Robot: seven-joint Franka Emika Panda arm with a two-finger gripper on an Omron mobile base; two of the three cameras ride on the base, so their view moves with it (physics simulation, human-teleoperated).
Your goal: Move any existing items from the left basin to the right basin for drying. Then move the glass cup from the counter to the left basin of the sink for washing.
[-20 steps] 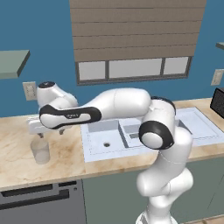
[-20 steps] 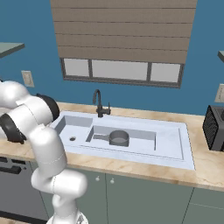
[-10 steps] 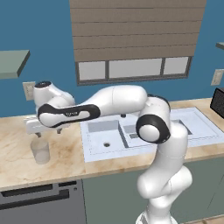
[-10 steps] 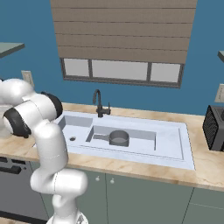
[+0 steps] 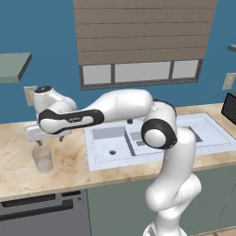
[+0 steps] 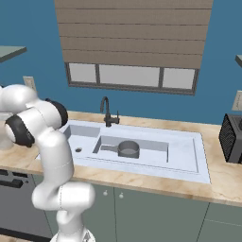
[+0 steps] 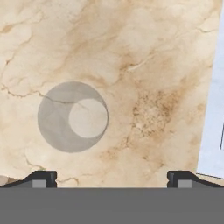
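Observation:
The clear glass cup (image 5: 43, 159) stands upright on the beige marbled counter (image 5: 18, 170), left of the sink (image 5: 115, 162). My gripper (image 5: 49, 140) hangs just above it and a little to its right, open and holding nothing. From above, the cup (image 7: 72, 117) lies ahead of the left fingertip (image 7: 41, 177), off the line of the gripper (image 7: 111, 178). The dark-grey saucepan (image 6: 128, 149) sits in the wider right basin (image 6: 182, 156). Nothing but a drain shows in the narrower left basin (image 6: 78, 142).
A thin black faucet (image 6: 108, 111) stands behind the sink. A black appliance (image 6: 231, 138) sits on the counter at the far right. The sink's white rim (image 7: 214, 131) runs close to the gripper on one side. A wall outlet (image 5: 30, 94) is behind the cup.
The arm's elbow has swung slightly left and up. The hand stays over the cup with its jaws open, and the cup and saucepan have not moved.

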